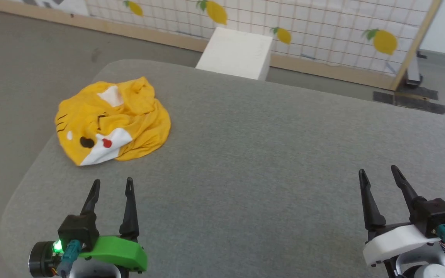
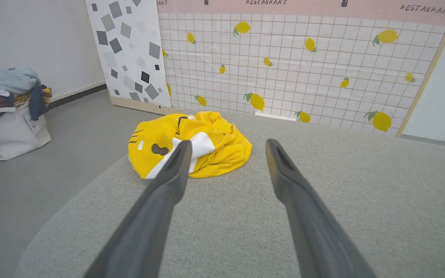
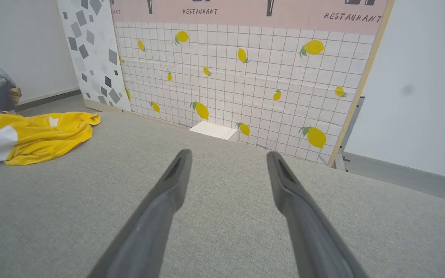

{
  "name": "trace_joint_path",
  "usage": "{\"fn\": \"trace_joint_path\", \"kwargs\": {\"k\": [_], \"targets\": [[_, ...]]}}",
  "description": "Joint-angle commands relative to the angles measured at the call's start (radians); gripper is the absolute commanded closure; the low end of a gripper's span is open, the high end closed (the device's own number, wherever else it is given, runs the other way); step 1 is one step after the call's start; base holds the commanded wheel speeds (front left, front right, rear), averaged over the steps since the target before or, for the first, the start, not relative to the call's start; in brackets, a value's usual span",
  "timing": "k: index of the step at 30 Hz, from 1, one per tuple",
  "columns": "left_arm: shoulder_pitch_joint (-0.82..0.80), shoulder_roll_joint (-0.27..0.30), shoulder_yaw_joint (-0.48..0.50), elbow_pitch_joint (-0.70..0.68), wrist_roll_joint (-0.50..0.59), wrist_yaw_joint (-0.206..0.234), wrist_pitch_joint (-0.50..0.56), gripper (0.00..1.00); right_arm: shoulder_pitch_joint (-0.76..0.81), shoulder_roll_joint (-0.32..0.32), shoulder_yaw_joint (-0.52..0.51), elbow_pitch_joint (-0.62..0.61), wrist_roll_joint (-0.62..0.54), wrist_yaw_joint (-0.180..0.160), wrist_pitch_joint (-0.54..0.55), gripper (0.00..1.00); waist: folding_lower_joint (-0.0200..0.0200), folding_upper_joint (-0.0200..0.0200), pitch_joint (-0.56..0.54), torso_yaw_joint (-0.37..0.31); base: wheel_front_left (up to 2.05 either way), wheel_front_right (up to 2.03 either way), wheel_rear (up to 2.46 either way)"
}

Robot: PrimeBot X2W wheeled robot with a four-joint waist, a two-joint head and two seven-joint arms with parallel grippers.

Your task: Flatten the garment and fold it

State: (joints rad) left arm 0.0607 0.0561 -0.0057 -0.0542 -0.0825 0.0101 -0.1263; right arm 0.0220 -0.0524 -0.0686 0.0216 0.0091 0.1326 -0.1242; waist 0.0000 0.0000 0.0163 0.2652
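Head view: crumpled yellow garment (image 1: 129,116), face print (image 1: 91,139) seemingly uppermost; left hand (image 1: 113,180) and right hand (image 1: 377,170) splayed, empty.

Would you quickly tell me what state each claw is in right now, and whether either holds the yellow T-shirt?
Left claw: open, holding nothing, away from the crumpled yellow T-shirt.
Right claw: open, holding nothing.

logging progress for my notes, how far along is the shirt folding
Nothing looks done yet: the garment lies in a crumpled heap near the left edge of the grey table. Nothing is in hand: the left pincer and right pincer are both open and empty, away from the cloth. Remaining: spreading it flat, then every fold.
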Motion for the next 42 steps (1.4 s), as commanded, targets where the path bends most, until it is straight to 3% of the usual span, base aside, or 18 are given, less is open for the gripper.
{"fn": "trace_joint_path", "kwargs": {"k": [1,15,42], "targets": [[0.013,-0.003,0.005,-0.007,-0.005,0.006,-0.011,0.00,0.009,0.001,-0.001,0.004,0.001,-0.001,-0.012,0.00,0.0000,0.0000,0.001,0.037,0.00,0.00,0.00],[0.054,-0.004,0.027,-0.028,-0.019,0.027,-0.044,0.00,0.011,0.001,0.024,0.029,0.020,-0.001,-0.045,0.00,0.0000,0.0000,-0.030,0.182,-0.01,-0.01,-0.01],[0.096,-0.005,0.008,-0.037,-0.007,0.052,-0.103,0.00,0.012,0.002,0.034,0.059,0.039,-0.002,-0.105,0.00,0.0000,0.0000,-0.029,0.326,-0.03,-0.03,-0.03]]}}
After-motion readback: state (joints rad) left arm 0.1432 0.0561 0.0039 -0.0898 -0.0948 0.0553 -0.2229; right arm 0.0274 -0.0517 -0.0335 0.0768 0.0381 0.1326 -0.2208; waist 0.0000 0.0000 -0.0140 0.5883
